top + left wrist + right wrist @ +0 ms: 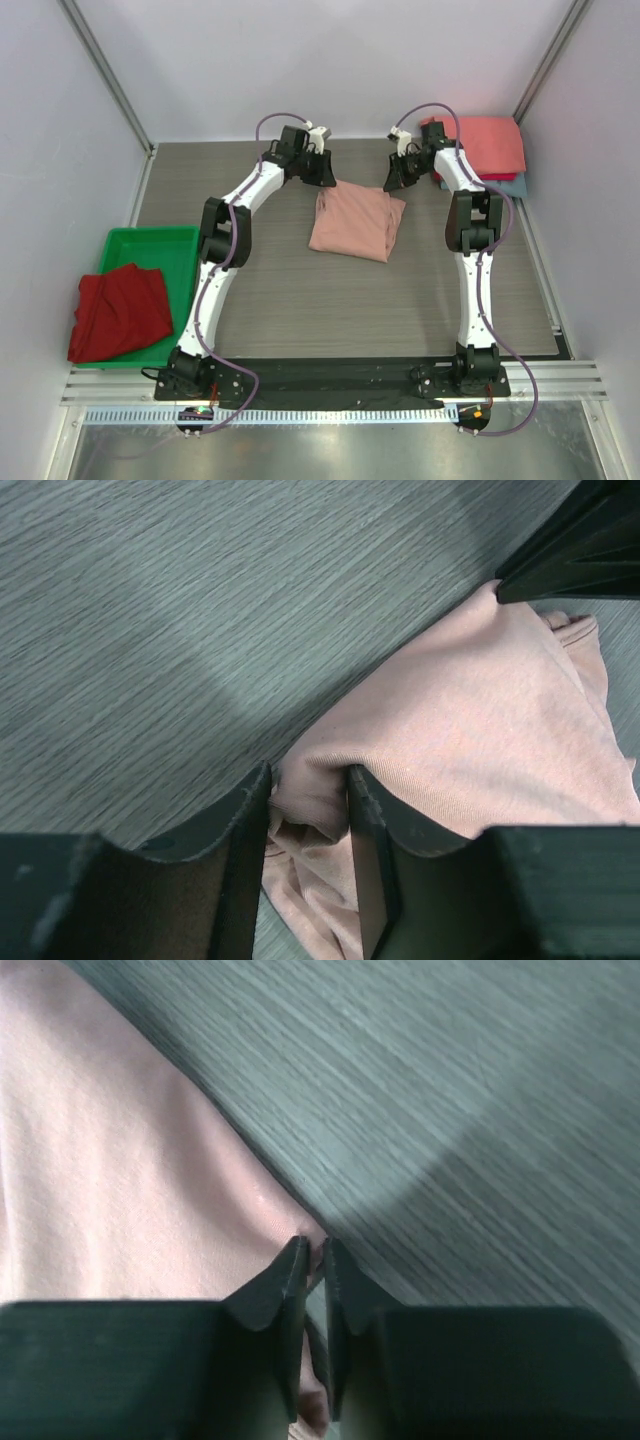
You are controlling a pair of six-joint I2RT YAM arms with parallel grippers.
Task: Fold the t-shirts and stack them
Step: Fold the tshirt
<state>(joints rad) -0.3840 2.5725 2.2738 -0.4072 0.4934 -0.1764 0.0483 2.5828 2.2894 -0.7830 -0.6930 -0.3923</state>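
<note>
A dusty-pink t-shirt (352, 225) lies partly folded on the middle of the table, its far edge held at both corners. My left gripper (328, 180) is at the far left corner. In the left wrist view its jaws (308, 780) grip a thick bunch of the pink cloth (480, 730). My right gripper (392, 183) is at the far right corner. In the right wrist view it (312, 1250) is pinched almost flat on the edge of the pink fabric (100, 1180). A coral-red t-shirt (485, 142) lies folded on a blue-grey one (505, 187) at the back right.
A green tray (150, 235) at the left edge holds a crumpled dark red t-shirt (118, 310) that hangs over its left side. White walls and metal posts close in the back and both sides of the grey wood-grain table (300, 300).
</note>
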